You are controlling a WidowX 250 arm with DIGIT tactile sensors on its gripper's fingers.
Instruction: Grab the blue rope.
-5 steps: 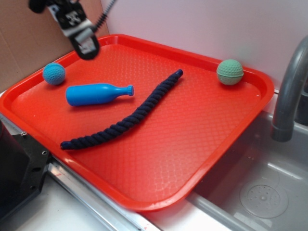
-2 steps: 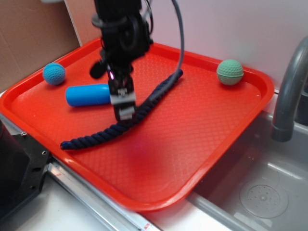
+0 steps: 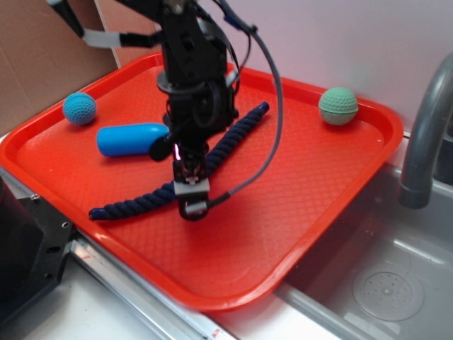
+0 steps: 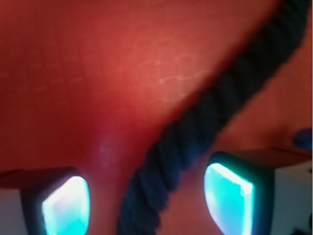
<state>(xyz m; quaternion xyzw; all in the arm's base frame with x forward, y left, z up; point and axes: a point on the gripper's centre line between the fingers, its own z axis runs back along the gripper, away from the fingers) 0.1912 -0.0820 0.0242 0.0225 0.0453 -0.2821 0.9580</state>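
- Claw (image 3: 190, 200) stands low over the red tray (image 3: 297, 212), pads (image 4: 227, 193) spread apart with the blue rope (image 4: 195, 132) running between them; neither pad touches it in the wrist view.
- Rope lies diagonally across the tray's middle, one end (image 3: 260, 108) toward the far rim, the other near the front left rim.
- Blue bottle toy (image 3: 127, 139) sits just left of the arm; blue ball (image 3: 79, 108) and green ball (image 3: 337, 105) keep to the far corners.
- Bare tray floor spreads right of the claw toward the sink (image 3: 382, 283).
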